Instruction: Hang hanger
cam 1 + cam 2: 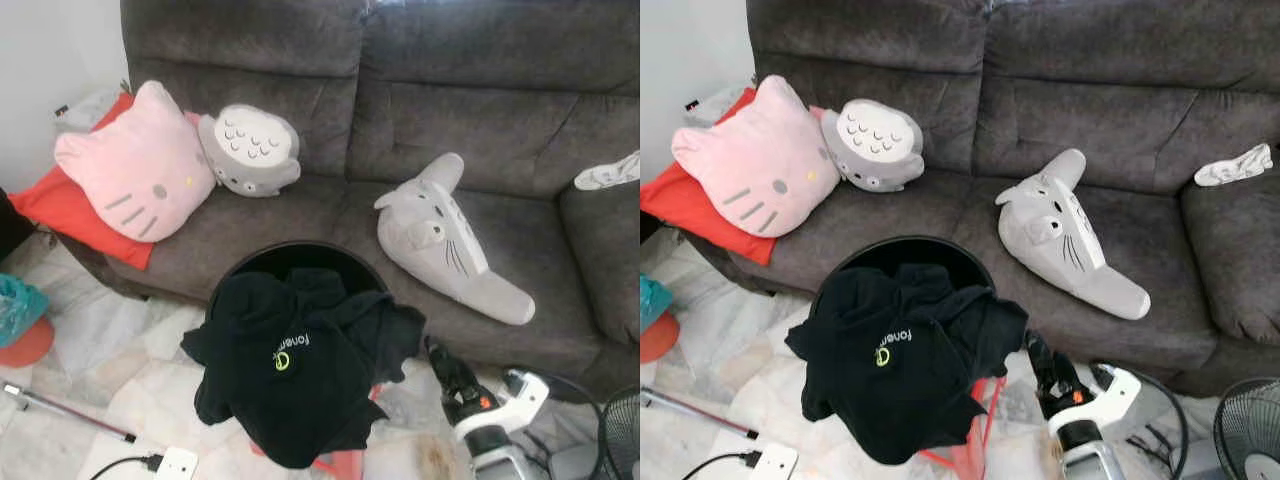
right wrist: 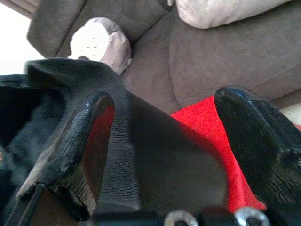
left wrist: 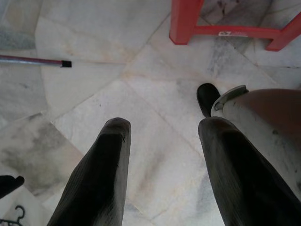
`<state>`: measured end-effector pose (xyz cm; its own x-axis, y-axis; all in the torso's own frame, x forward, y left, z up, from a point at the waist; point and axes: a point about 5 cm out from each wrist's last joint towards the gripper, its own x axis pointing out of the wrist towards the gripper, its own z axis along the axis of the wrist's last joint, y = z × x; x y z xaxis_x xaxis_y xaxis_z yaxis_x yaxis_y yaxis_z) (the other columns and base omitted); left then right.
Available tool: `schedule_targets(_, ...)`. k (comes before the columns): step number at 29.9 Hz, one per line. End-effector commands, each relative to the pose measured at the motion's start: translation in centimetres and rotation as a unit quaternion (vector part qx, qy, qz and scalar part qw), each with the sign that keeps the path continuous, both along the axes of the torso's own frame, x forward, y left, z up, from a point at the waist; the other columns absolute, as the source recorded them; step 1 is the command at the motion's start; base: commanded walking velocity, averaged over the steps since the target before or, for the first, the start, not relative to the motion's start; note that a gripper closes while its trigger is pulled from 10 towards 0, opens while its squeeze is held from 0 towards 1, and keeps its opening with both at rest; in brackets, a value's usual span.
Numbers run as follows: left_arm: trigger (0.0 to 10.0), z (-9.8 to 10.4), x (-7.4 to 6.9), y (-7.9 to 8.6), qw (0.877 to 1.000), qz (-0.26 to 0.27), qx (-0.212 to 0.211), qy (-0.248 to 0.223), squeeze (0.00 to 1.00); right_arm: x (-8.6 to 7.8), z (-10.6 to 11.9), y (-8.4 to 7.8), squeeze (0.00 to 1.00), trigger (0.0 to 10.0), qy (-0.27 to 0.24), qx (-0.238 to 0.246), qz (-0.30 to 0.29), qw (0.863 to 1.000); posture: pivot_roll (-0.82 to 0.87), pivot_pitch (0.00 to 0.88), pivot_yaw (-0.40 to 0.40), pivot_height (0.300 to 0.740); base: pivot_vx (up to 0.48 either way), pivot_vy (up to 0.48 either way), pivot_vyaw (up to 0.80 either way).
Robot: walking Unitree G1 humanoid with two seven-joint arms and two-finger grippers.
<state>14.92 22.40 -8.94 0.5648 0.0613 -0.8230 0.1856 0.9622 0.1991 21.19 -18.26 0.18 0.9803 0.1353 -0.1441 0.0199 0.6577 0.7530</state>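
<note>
- The right claw (image 1: 1040, 362) is reaching up beside a black shirt (image 1: 290, 370), which is draping over a round black basket (image 1: 300, 262) on a red stool (image 1: 975, 450).
- Its two fingers (image 2: 77, 150) are standing wide apart, and the shirt's dark cloth is lying between them; I cannot tell whether they are touching it.
- Beyond the right claw, a grey sofa (image 1: 450, 110) is carrying a long grey plush toy (image 1: 450, 240), a round grey plush (image 1: 250, 150) and a pink cat cushion (image 1: 140, 170).
- The left claw (image 3: 162, 160) is hanging over the marble floor (image 3: 141, 94), fingers spread wide and holding nothing.
- Ahead of the left claw, a red stool leg (image 3: 186, 21) and a thin metal rod (image 3: 33, 60) are showing.
- I cannot make out any hanger for certain.
</note>
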Motion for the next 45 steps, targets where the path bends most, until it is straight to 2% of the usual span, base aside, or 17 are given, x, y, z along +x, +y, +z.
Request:
schedule_targets(1,10.0,-0.1,-0.4,0.3,1.000,-0.002,0.004,0.010,0.00,0.0,-0.5,-0.1,0.00,10.0,0.010,-0.008,-0.004,1.000,-0.07,0.026,0.067,0.740,0.000,0.000,0.00)
schedule_targets(3,10.0,-0.1,-0.4,0.4,1.000,-0.001,0.004,0.009,0.00,0.1,-0.8,0.0,0.00,10.0,0.008,-0.001,0.000,1.000,-0.06,0.026,0.068,0.740,0.000,0.000,0.00)
schedule_targets(8,10.0,-0.1,-0.5,0.4,1.000,0.000,0.005,0.009,0.00,0.6,-0.1,0.8,0.00,10.0,-0.036,0.040,0.025,0.998,-0.06,0.026,0.070,0.740,0.000,0.000,0.00)
schedule_targets(9,10.0,-0.1,-0.5,0.4,1.000,-0.001,0.006,0.009,0.00,0.6,0.3,1.3,0.00,10.0,-0.058,0.069,0.050,0.995,-0.06,0.026,0.070,0.740,0.000,0.000,0.00)
schedule_targets(12,10.0,-0.1,-0.5,0.4,1.000,-0.001,0.006,0.009,0.00,0.4,0.6,1.9,0.00,10.0,-0.078,0.093,0.083,0.989,-0.06,0.028,0.069,0.740,0.000,0.000,0.00)
schedule_targets(13,10.0,-0.1,-0.5,0.4,1.000,-0.001,0.007,0.008,0.00,0.1,0.5,2.5,0.00,10.0,-0.087,0.104,0.114,0.984,-0.06,0.029,0.069,0.740,0.000,0.000,0.00)
schedule_targets(18,10.0,-0.1,-0.5,0.4,1.000,-0.001,0.006,0.008,0.00,-0.4,-0.2,3.1,0.00,10.0,-0.077,0.112,0.136,0.981,-0.06,0.030,0.068,0.740,0.000,0.000,0.00)
schedule_targets(25,10.0,-0.1,-0.5,0.4,1.000,0.000,0.007,0.008,0.00,-0.3,-1.7,2.0,0.00,10.0,-0.029,0.085,0.083,0.993,-0.06,0.028,0.069,0.740,0.000,0.000,0.00)
schedule_targets(30,10.0,-0.1,-0.5,0.4,1.000,0.000,0.007,0.007,0.00,-0.1,-2.0,1.6,0.00,10.0,-0.022,0.082,0.072,0.994,-0.06,0.028,0.069,0.740,0.000,0.000,0.00)
schedule_targets(34,10.0,0.0,-0.4,0.5,1.000,0.001,0.008,0.005,0.00,0.8,-1.1,2.3,0.00,10.0,-0.058,0.110,0.104,0.987,-0.05,0.026,0.072,0.740,0.000,0.000,0.00)
schedule_targets(39,10.0,0.0,-0.3,0.5,1.000,0.001,0.008,0.005,0.00,1.2,-0.8,2.9,0.00,10.0,-0.073,0.128,0.135,0.980,-0.05,0.025,0.072,0.740,0.000,0.000,0.00)
schedule_targets(42,10.0,0.0,-0.3,0.5,1.000,0.002,0.008,0.004,0.00,1.2,-0.6,4.0,0.00,10.0,-0.083,0.150,0.184,0.968,-0.05,0.024,0.069,0.740,0.000,0.000,0.00)
schedule_targets(45,10.0,0.0,-0.3,0.5,1.000,0.003,0.008,0.004,0.00,1.2,-1.1,4.1,0.00,10.0,-0.068,0.139,0.175,0.972,-0.04,0.024,0.068,0.740,0.000,0.000,0.00)
